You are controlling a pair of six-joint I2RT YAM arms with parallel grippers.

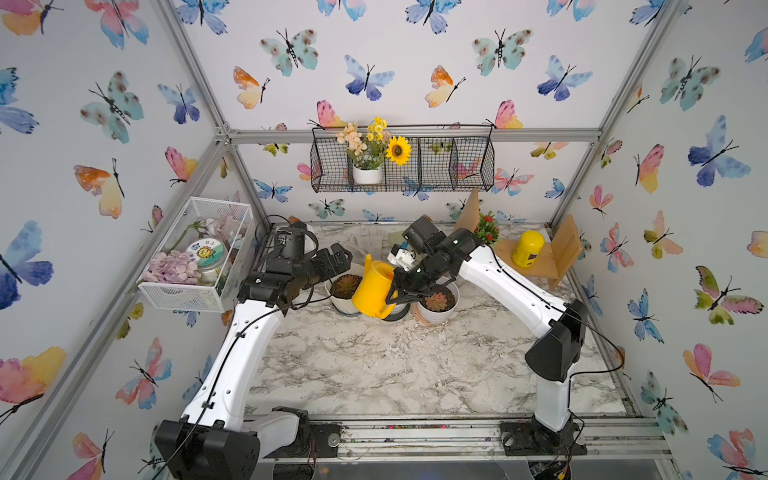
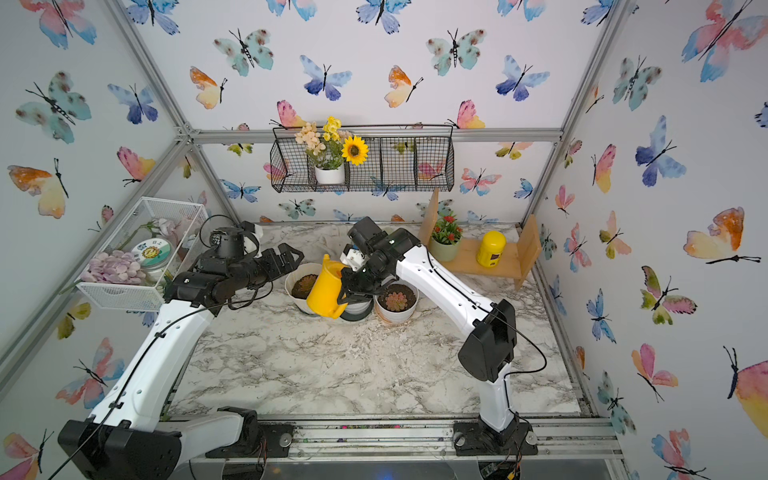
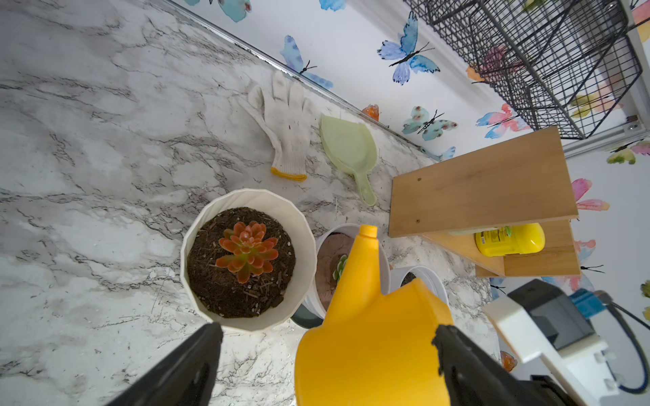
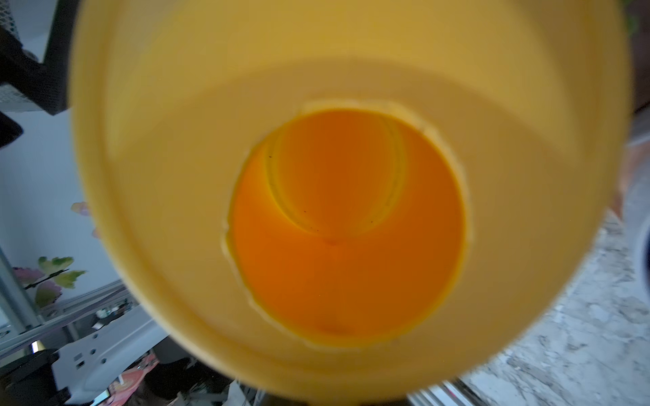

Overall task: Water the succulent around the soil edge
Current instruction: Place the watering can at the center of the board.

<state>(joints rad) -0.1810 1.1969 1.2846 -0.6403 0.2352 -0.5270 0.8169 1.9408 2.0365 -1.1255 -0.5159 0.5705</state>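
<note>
Across three walls runs butterfly wallpaper [image 1: 685, 83], framed by aluminium rails [image 1: 415, 135]. Below lies a white marble-look surface [image 1: 374, 365] with grey veins.

On the left wall hangs a white mesh basket [image 1: 183, 297] holding lilac petals and a jar. Next, the left fingers [image 3: 190, 369] are spread apart, just beside a ribbed white pot [image 3: 302, 218]. Its orange-red succulent [image 3: 246, 255] sits in dark soil, toward the back centre.

Just right of that pot, the right fingers [image 1: 401, 289] are clamped on a tilted yellow watering can [image 1: 372, 291]. A round white pot [image 1: 451, 309] with a pink-green succulent [image 1: 436, 301] follows.

On the back wall, a black wire basket [image 1: 457, 166] carries a sunflower [image 1: 398, 150] bouquet. At far right, a wooden shelf [image 1: 536, 266] holds a red-flowered plant [image 1: 487, 226] and a yellow jar [image 1: 528, 248].
</note>
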